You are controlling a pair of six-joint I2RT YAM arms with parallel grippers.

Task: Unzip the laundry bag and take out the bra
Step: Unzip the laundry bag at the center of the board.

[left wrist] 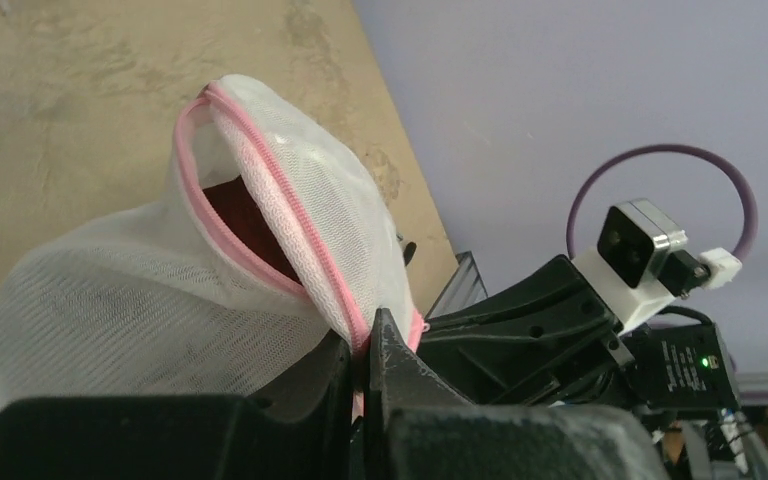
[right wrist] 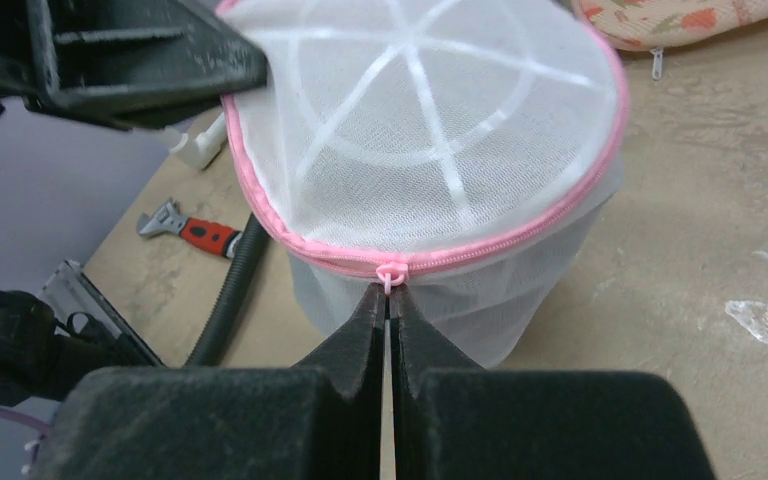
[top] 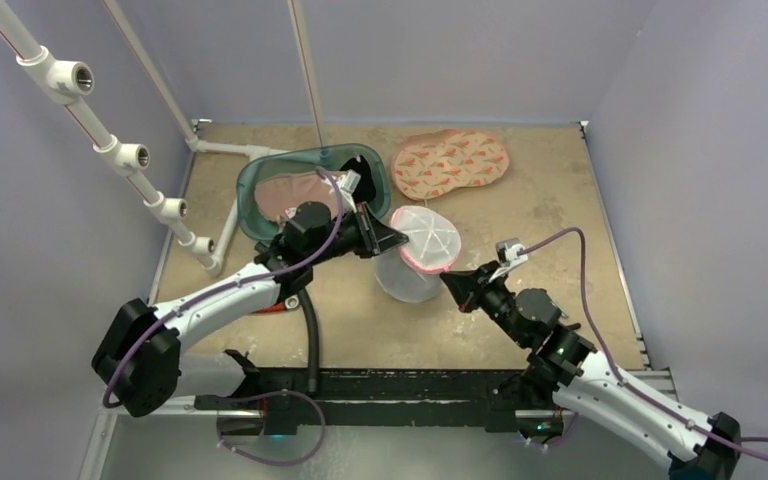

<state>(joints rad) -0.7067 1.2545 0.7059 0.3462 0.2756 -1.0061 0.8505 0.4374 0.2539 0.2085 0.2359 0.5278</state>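
Mesh laundry bag [left wrist: 110, 300] gapes part-unzipped; left gripper [left wrist: 365, 345] clamps its rim [left wrist: 300, 240], right gripper [right wrist: 390, 298] its zipper pull [right wrist: 390, 272].

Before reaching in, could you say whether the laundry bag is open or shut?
Partly open: the pink zip on the laundry bag gapes, something dark red showing inside.

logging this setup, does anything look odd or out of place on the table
A red-handled wrench lies on the table beside a black hose, tools that do not belong with laundry. The bag gapes on one side, showing something dark red inside.
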